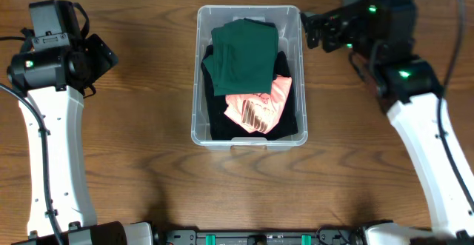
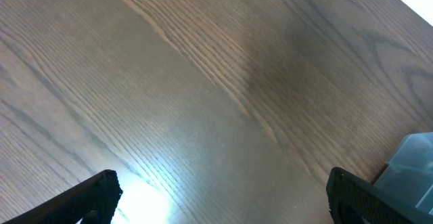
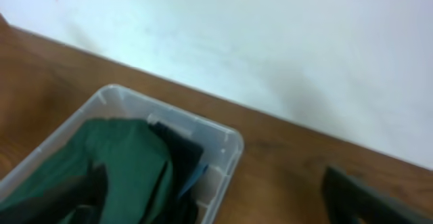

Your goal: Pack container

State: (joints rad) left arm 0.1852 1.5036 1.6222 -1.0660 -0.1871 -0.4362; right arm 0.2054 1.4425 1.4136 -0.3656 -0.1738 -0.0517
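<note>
**Bin looks full**

The left jaws are wide open, with only bare counter between them. The right jaws are open too. They hang by the far right corner of the container. The container sits mid-counter, between the two arms. Inside lie a green cloth on top, a pink cloth and a black cloth. I see no clothes outside it, so I think the packing is nearly done.
</note>
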